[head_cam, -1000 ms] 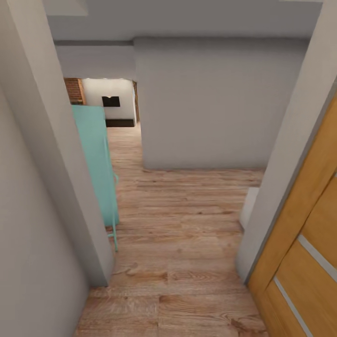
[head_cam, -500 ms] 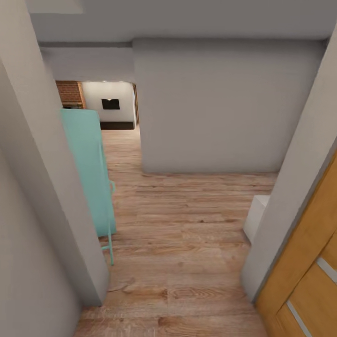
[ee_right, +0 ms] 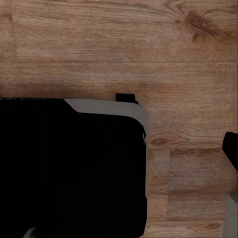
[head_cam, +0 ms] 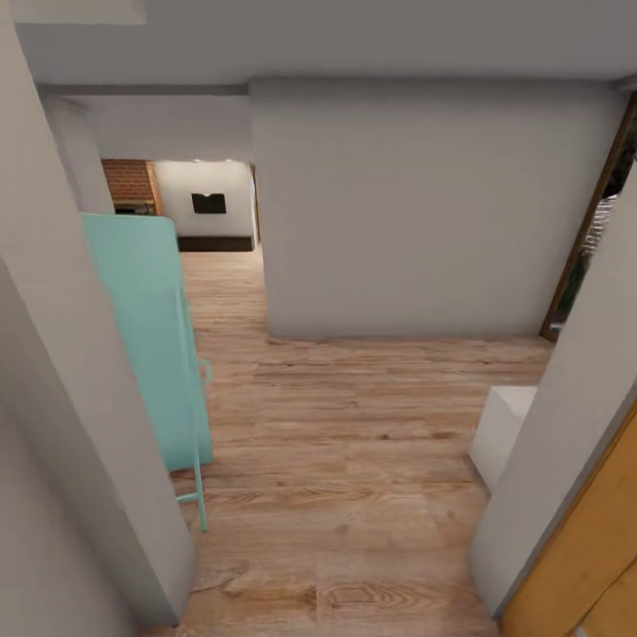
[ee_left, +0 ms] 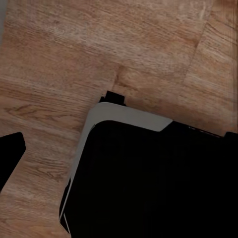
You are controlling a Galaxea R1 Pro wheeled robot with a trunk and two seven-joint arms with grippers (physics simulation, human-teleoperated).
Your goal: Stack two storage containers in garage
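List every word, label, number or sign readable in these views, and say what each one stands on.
None: no readable text in any view.
The turquoise panel, the grey walls, the wooden door and the plank floor are all unmarked.
The dark rectangle on the far white wall is too small to show any writing.

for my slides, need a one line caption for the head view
Robot rolling through a doorway onto wood-plank floor, turquoise panel at left, grey wall ahead.
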